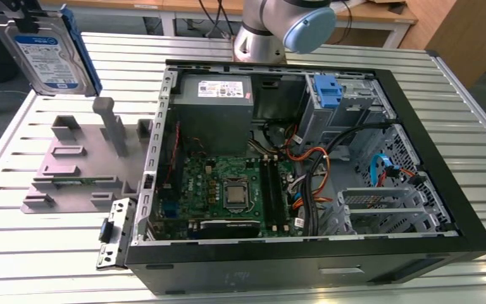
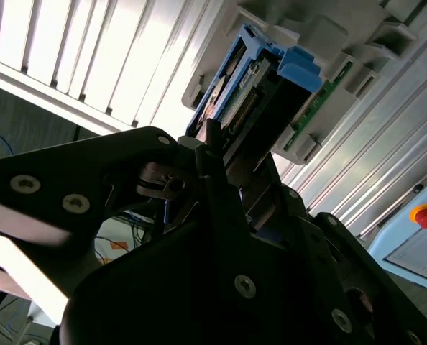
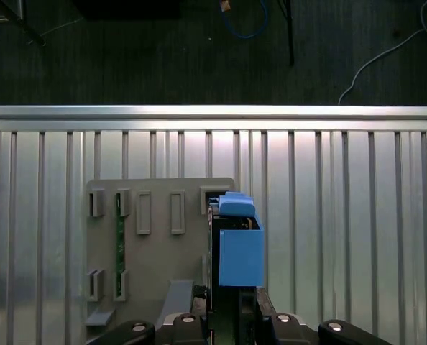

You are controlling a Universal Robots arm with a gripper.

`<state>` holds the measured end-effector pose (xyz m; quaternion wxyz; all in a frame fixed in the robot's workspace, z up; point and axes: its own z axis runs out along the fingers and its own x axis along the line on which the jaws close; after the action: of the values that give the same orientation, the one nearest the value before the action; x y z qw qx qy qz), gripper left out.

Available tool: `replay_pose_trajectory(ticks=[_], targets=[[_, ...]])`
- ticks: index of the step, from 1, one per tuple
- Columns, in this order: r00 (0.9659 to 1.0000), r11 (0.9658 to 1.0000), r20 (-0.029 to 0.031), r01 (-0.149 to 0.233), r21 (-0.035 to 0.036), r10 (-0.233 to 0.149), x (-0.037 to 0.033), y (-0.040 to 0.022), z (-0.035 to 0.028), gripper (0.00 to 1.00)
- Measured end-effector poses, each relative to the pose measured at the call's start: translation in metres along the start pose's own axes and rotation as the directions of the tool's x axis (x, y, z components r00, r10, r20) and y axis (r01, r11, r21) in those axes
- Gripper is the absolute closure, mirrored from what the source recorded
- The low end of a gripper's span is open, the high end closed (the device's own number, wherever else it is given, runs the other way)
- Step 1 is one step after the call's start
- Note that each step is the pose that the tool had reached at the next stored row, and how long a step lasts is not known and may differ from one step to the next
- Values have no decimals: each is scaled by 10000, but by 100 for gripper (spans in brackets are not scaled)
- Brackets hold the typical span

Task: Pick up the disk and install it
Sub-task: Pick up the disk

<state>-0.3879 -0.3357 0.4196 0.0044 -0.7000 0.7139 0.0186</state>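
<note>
Closest to the lens in the second wrist view is the dark gripper (image 2: 235, 162), with its fingers (image 2: 212, 154) clamped on one end of the disk (image 2: 251, 90). The disk shows edge-on there, with a row of contacts and the blue carrier turned toward the camera. The gripper's own body hides how far the fingers reach along the drive. In the first wrist view the disk (image 3: 236, 248) hangs over one edge of the grey fixture plate (image 3: 152, 237), and its label face cannot be seen. In the exterior view the disk (image 1: 47, 54) is held upright in the air over the bench (image 1: 40, 253) at the exterior view's left, clear of the fixture plate (image 1: 78, 161), and the gripper above it is cut off by the frame. The open computer case (image 1: 311, 269) lies well apart toward the exterior view's right. A blue bracket (image 1: 329, 92) stands inside the case near the grey power-supply box (image 1: 216, 95).
</note>
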Motion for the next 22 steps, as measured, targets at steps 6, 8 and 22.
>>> replay_pose_trajectory(ticks=[6, 8, 22], targets=[[10000, 10000, 0, 0, 1, 0, -3, 2, -82, 65], [10000, 10000, 0, 0, 0, 0, -5, 3, -145, 65], [10000, 10000, 0, 0, 7, 0, -17, 11, -519, 65]])
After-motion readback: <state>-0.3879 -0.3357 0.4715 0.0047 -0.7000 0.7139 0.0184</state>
